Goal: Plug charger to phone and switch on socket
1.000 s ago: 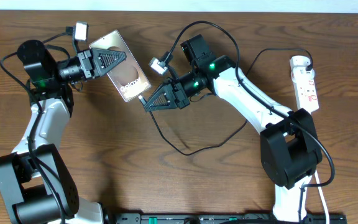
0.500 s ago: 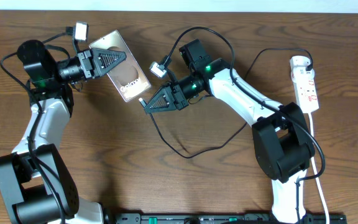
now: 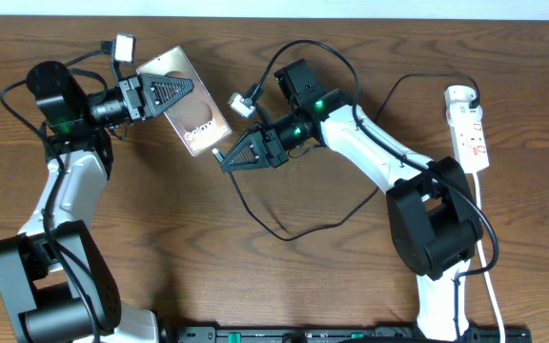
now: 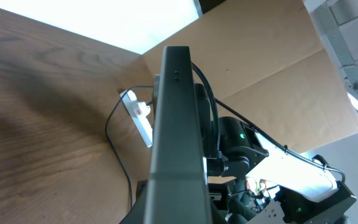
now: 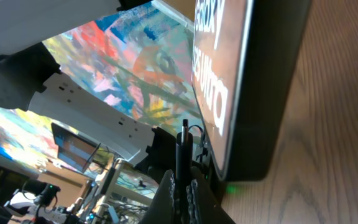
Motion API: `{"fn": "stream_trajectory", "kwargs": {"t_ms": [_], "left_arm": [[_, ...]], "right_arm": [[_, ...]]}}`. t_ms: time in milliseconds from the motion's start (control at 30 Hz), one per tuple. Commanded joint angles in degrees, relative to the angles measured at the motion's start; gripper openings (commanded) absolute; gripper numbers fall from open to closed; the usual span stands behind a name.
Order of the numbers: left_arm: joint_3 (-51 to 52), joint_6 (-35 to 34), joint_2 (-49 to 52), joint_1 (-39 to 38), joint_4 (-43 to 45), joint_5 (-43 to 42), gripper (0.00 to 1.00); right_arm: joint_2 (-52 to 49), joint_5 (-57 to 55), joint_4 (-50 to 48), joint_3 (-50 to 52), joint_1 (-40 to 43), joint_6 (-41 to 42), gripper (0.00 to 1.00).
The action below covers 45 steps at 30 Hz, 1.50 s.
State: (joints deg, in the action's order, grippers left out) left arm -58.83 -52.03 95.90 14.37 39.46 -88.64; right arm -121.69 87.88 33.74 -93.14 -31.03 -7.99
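Observation:
The bronze-tan phone with white "Galaxy" lettering is held tilted above the table by my left gripper, shut on its upper end. In the left wrist view its dark edge fills the middle. My right gripper is shut on the plug end of the thin black charger cable, its tip just below the phone's lower end. In the right wrist view the plug tip stands up between the fingers beside the phone's edge. The white socket strip lies at the far right.
The charger cable loops across the table's middle and runs up to the socket strip. The strip's white cord runs down the right edge. The socket strip also shows small in the left wrist view. Thick black robot cables hang by both arms.
The right arm shifted slightly left a second ago, moving the plug a little away from the phone's lower end. Since half a second ago nothing has visibly moved.

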Motion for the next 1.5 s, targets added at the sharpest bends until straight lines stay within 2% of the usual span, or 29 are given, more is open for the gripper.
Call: {"fn": "stream_trajectory", "kwargs": {"t_ms": [0, 933, 1467], "left_arm": [[-0.3, 0.8, -0.7, 0.1, 0.5, -1.5, 0.07], [-0.3, -3.6, -0.7, 0.0, 0.5, -1.5, 0.07], [-0.3, -2.8, -0.7, -0.4, 0.5, -1.5, 0.07]], "right_arm": [[-0.2, 1.6, -0.4, 0.3, 0.6, -0.9, 0.01], [-0.2, 0.2, -1.2, 0.3, 0.7, -0.9, 0.01], [-0.2, 1.3, -1.6, 0.3, 0.6, -0.8, 0.01]]}}
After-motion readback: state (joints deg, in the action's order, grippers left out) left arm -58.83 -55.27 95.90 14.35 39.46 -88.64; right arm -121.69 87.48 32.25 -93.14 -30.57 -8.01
